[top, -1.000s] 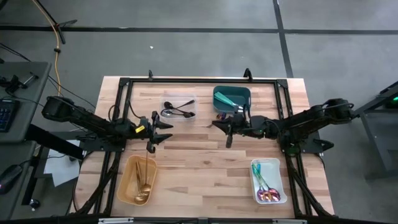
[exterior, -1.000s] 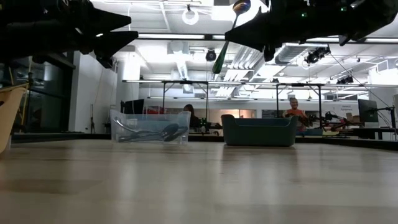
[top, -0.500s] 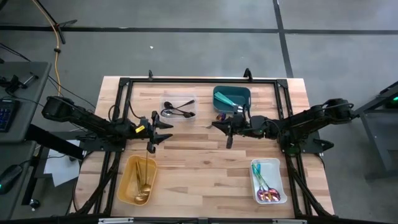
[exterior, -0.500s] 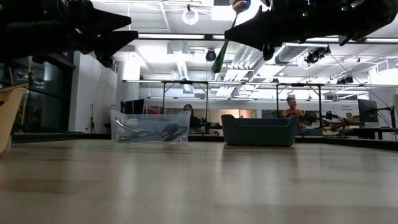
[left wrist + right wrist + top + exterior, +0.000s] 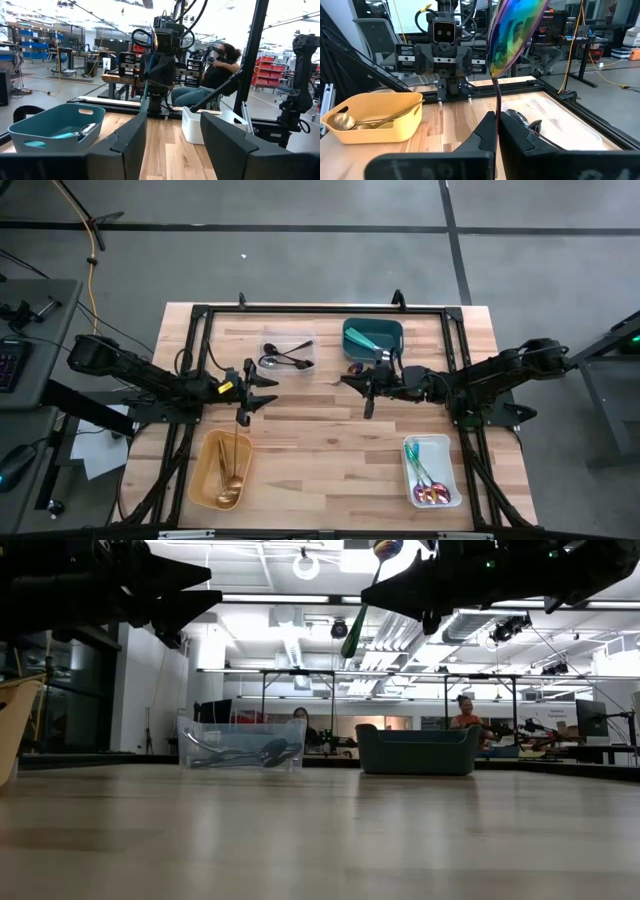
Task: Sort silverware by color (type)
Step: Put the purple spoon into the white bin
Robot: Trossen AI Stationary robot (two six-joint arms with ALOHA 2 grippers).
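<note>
Left gripper (image 5: 258, 385) hovers above the table (image 5: 320, 450) left of centre, between the clear bin (image 5: 288, 353) and the yellow bin (image 5: 222, 468). Its fingers (image 5: 130, 142) stand spread with a wide gap, nothing between them.

Yellow bin, near-left corner: gold spoons (image 5: 230, 480) lying lengthwise inside; the right wrist view shows gold bowls (image 5: 342, 120) against one end wall.

Clear bin, far side left of centre: black spoons (image 5: 280, 360), also visible through its wall in the low view (image 5: 240, 752).

Teal bin (image 5: 372, 335), far side right of centre: teal-handled pieces (image 5: 368, 337) with silver heads inside (image 5: 75, 132).

Right gripper (image 5: 372, 385) is in the air just near of the teal bin, facing the left arm. Its fingers (image 5: 517, 131) are pressed together on the thin stem of an iridescent spoon (image 5: 512, 32), held upright with the bowl on top, well off the table (image 5: 385, 550).

White bin (image 5: 432, 470), near-right corner: iridescent pieces (image 5: 428, 485), bowls toward the near end.

Background: 2 people seated at benches beyond the table in the low view (image 5: 465, 715).
</note>
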